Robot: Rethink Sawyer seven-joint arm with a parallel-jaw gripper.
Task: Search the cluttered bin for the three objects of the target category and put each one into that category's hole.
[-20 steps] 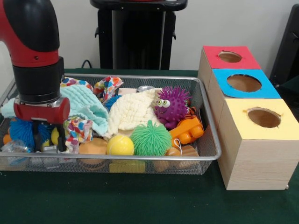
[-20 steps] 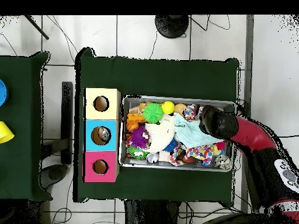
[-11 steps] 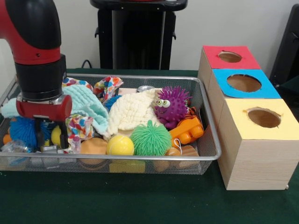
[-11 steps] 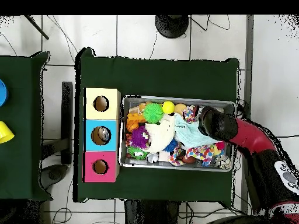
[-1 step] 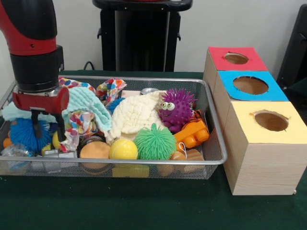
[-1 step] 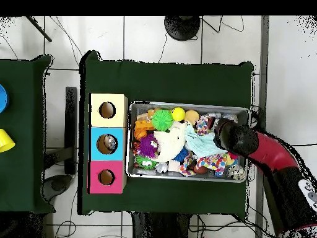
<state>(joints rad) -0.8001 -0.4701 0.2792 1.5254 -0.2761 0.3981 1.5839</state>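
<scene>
My gripper (image 5: 48,132) hangs over the left end of the wire bin (image 5: 144,162), its two fingers apart with nothing clamped between them. Behind the fingers show a blue spiky ball (image 5: 21,134) and a small yellow piece. A polka-dot cloth (image 5: 79,125) lies bunched against the right finger (image 5: 60,128). Beside the bin stand three hole boxes: red (image 5: 236,58), blue (image 5: 250,85), yellow (image 5: 271,120). In the overhead view the arm (image 6: 238,137) covers the gripper at the bin's right end.
The bin also holds a teal cloth (image 5: 88,105), a cream cloth (image 5: 136,115), a purple spiky toy (image 5: 175,108), a green spiky ball (image 5: 154,142), a yellow ball (image 5: 123,149), an orange ball (image 5: 95,150) and an orange toy (image 5: 192,133). Something sits in the blue hole (image 6: 107,143).
The gripper has risen a little out of the clutter. The polka-dot cloth has bunched upward beside it, uncovering more of the orange ball.
</scene>
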